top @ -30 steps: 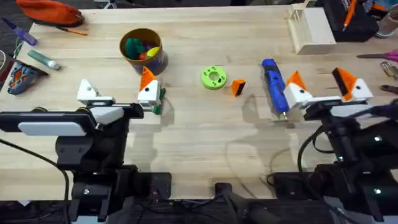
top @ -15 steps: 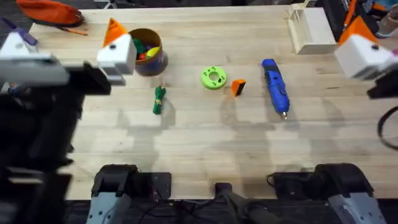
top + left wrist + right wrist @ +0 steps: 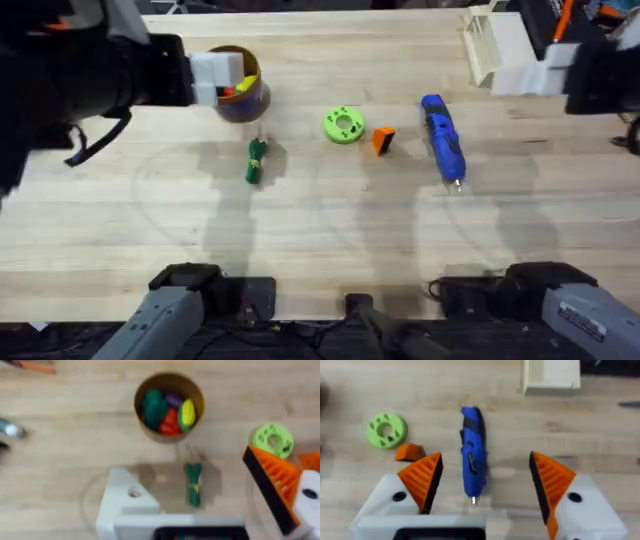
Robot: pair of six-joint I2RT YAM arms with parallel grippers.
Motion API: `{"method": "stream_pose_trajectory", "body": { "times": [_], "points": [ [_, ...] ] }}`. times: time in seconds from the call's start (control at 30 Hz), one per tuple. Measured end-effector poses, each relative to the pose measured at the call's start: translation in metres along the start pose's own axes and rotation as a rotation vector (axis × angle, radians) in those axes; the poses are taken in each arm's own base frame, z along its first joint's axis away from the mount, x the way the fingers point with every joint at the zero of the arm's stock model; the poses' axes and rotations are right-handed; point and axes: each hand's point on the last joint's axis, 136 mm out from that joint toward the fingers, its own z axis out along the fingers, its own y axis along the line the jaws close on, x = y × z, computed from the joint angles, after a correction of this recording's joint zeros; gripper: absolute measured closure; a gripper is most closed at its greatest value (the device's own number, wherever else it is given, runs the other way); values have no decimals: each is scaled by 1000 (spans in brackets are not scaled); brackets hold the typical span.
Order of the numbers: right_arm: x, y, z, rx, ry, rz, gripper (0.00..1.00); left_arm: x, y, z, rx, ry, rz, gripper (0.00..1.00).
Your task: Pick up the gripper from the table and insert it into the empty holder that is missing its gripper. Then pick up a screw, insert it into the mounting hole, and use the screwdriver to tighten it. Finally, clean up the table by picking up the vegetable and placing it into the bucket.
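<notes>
1. Orange ribbed pads of the right gripper [image 3: 480, 487] stand spread above the screwdriver [image 3: 472, 457].
2. Left gripper [image 3: 210, 495] is spread; its bare holder [image 3: 122, 497] lacks a pad.
3. Loose gripper [image 3: 382, 140] pad lies between lime disc [image 3: 343, 125] and screwdriver; approach it squarely, pinching its flat sides.

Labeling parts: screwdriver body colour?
Blue, with a thin metal tip; clearest in the right wrist view: screwdriver.

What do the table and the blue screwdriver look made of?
Table: light wood, matte, with visible plank seams and grain. Screwdriver: likely glossy blue plastic body, judging by its highlights, with a thin tip that looks like metal.
</notes>
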Motion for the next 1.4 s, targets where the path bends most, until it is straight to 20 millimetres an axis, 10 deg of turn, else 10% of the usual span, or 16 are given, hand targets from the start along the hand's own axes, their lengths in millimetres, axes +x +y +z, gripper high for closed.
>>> {"method": "stream_pose_trajectory", "body": {
  "times": [0.5,0.77,1.4],
  "points": [
    [20,-1,38,1,182,6,9,20,-2,20,16,124,-5,15],
    [19,-1,38,1,177,6,8,95,-5,14,37,483,-12,15],
    [17,-1,38,1,171,6,8,167,-31,134,119,711,-1,15]
  ]
}}
